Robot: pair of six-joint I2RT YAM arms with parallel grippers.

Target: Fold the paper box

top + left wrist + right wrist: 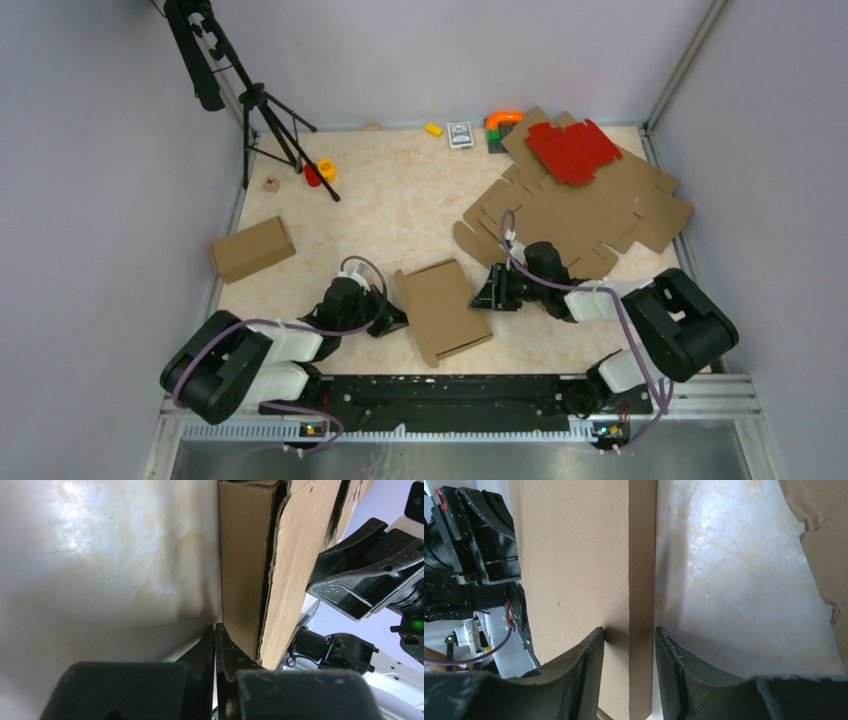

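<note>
- Lying on the table [400, 215] between the two arms, the paper box [440, 310] is sitting near the front edge and is already showing a closed rectangular form.
- Judging from the left wrist view, the lid panel [295, 570] is gaping from the side wall [242, 570] along a dark slit, so the final closing and tucking appear to be outstanding.
- The left gripper [215, 635] is showing its fingers pressed together on nothing, with the tips touching the box's wall at table level.
- The right gripper [629, 630] is showing its fingers apart, straddling the opposite long edge. Whether they are pinching cannot be told.
- The interior is lying out of sight in every view.
- The flat brown blanks [580, 215] are lying close to the box, while the red die-cut sheet [572, 150] and a second folded box [252, 248] are lying well apart from the work.
</note>
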